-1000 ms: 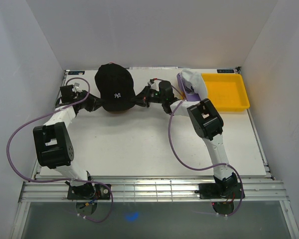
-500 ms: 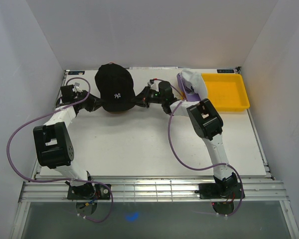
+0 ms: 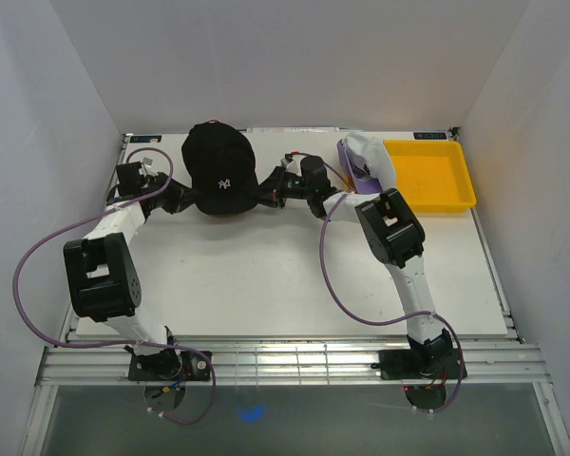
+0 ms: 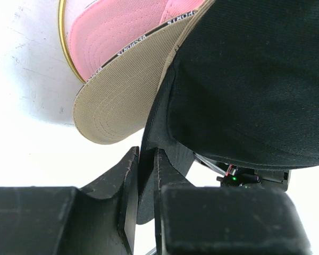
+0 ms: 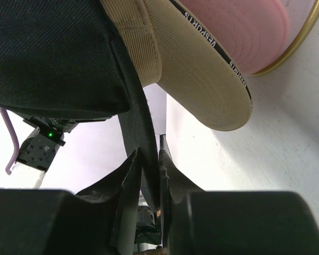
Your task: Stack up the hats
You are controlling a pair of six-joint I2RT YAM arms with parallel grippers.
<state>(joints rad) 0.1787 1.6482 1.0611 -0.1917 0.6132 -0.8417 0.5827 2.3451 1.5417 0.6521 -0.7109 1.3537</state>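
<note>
Holding the black cap (image 3: 218, 169) from both sides at the far left of the table (image 3: 266, 275)
Top view: its dark crown with white logo sits between the left gripper (image 3: 182, 198) and right gripper (image 3: 264, 190); a white item (image 3: 369, 152) lies over a purple box (image 3: 346, 155). Left wrist: jaws narrow, pinching the black rim beside the tan cap (image 4: 117, 106) and pink cap (image 4: 122, 32). Right wrist: jaws likewise clamp the rim
</note>
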